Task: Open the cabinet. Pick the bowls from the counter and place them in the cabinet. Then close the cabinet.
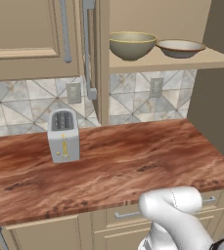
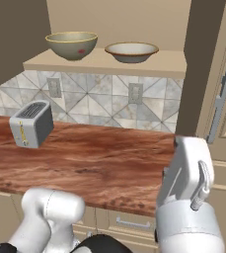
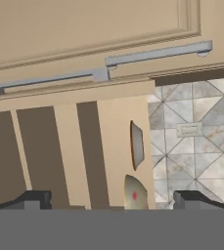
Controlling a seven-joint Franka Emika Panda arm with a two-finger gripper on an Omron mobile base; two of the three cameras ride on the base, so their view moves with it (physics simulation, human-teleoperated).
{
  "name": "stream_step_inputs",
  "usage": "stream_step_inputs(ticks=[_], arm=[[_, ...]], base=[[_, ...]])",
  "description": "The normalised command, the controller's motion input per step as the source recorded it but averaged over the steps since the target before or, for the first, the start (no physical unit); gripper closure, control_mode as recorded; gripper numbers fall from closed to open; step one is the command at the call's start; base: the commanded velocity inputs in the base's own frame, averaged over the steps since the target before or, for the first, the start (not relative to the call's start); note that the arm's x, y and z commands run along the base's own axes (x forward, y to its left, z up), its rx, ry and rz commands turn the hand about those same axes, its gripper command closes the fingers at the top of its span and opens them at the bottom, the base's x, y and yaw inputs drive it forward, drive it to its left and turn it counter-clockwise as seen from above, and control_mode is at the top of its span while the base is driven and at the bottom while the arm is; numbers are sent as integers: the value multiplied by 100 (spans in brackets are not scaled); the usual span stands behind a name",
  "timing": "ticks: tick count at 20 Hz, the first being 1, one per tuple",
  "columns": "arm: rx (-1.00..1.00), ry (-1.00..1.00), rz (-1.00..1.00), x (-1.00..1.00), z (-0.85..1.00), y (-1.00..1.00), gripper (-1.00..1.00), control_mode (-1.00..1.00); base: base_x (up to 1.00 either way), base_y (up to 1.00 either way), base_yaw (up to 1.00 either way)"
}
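Both bowls, the deep bowl (image 1: 132,45) and the shallow bowl (image 1: 180,48), sit on the shelf inside the open cabinet (image 1: 196,57), so the gripper (image 3: 111,201), jaws wide and empty, faces a door's long grey handle (image 3: 157,52).

Counter (image 1: 133,161): reddish-brown wood grain, smooth, slight sheen.
Cabinet (image 1: 20,39): beige painted wood, matt; handles (image 1: 64,34) grey brushed metal.
Deep bowl (image 1: 131,45), shallow bowl (image 1: 180,48): glazed ceramic, the deep one olive-grey, the shallow one greyish white with a brown rim.
Toaster (image 1: 63,135): grey metal, satin.
Backsplash (image 1: 30,102): grey stone-look tile, matt.
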Motion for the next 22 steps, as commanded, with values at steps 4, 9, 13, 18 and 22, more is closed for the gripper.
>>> stream_step_inputs(ticks=[4,9,13,18,22], arm=[[0,0,12,0,0,-25,-100,-100],[0,1,10,1,0,-21,-100,-100],[0,4,7,1,0,-15,-100,-100],[0,5,6,15,0,-9,-100,-100],[0,2,6,18,0,-7,-100,-100]], base=[[0,0,0],[0,0,0],[0,0,0],[0,0,0],[0,0,0]])
